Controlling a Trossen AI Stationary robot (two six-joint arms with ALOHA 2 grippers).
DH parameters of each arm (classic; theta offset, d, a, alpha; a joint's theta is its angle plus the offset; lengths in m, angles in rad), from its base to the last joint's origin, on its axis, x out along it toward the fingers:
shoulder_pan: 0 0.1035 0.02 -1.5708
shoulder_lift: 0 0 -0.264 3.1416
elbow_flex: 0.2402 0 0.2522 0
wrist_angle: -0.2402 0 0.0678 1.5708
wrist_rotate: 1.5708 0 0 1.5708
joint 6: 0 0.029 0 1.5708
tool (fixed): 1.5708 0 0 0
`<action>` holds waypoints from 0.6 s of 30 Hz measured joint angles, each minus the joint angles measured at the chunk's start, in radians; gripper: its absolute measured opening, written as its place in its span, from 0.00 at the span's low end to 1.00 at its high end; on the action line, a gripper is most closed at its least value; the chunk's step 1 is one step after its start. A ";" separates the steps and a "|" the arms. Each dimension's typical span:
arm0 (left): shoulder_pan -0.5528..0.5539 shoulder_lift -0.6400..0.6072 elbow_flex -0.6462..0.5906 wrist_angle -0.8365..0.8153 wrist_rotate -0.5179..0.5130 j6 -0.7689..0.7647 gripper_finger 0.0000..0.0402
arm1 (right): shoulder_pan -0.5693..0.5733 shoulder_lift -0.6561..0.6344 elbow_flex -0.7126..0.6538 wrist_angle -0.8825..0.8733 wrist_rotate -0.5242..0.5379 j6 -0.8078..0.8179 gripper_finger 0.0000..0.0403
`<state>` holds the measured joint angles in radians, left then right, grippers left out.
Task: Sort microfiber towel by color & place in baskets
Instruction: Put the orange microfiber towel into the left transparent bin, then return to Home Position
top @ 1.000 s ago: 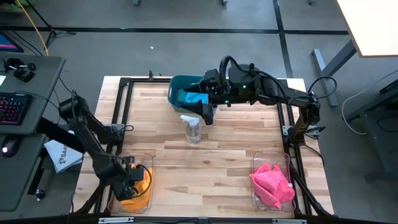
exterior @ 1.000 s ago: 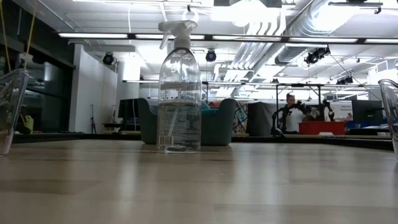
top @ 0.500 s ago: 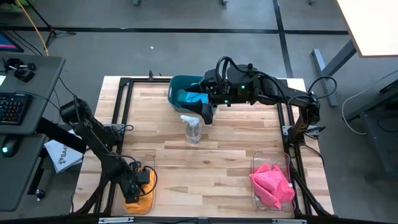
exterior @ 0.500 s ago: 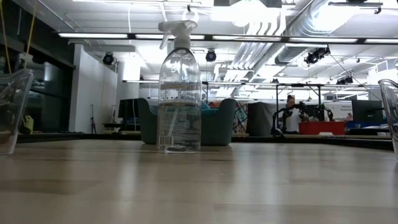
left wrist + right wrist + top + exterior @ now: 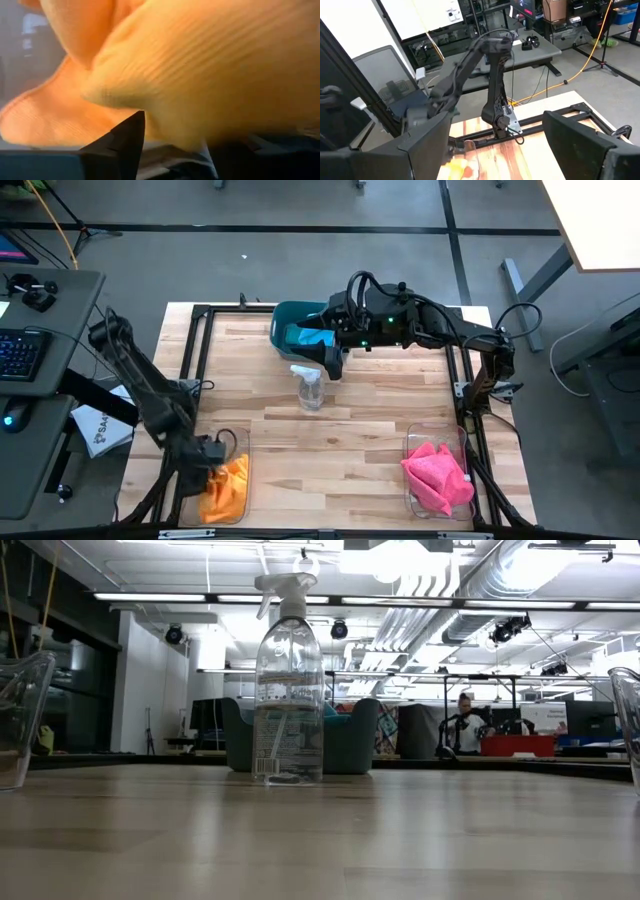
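Orange towel (image 5: pixel 226 482) under bent left pincer (image 5: pixel 205 452), grip unclear; right pincer (image 5: pixel 335 363) open by teal tub (image 5: pixel 288 317)

Orange towel (image 5: pixel 228 483) in clear basket (image 5: pixel 238 438); pink towel (image 5: pixel 437 475) in another (image 5: pixel 412 441).

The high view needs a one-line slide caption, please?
Left gripper over orange towel in a clear basket; right gripper beside the teal basket.
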<state>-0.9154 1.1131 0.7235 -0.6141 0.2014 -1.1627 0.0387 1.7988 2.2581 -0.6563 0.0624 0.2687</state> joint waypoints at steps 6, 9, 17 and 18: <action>0.005 -0.153 0.001 -0.077 -0.001 -0.048 0.50 | 0.000 0.000 0.000 0.000 0.000 0.000 0.78; 0.023 -0.210 0.001 -0.113 -0.003 -0.063 0.50 | 0.000 0.000 0.000 0.000 0.000 0.000 0.78; 0.191 -0.362 0.001 0.160 -0.297 0.072 0.50 | 0.000 0.000 0.000 0.002 -0.001 0.001 0.78; 0.220 -0.381 0.002 0.206 -0.345 0.128 0.50 | 0.000 0.000 0.000 0.002 -0.001 0.000 0.78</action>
<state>-0.6951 0.7317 0.7250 -0.4086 -0.1436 -1.0350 0.0392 1.7988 2.2581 -0.6544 0.0614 0.2691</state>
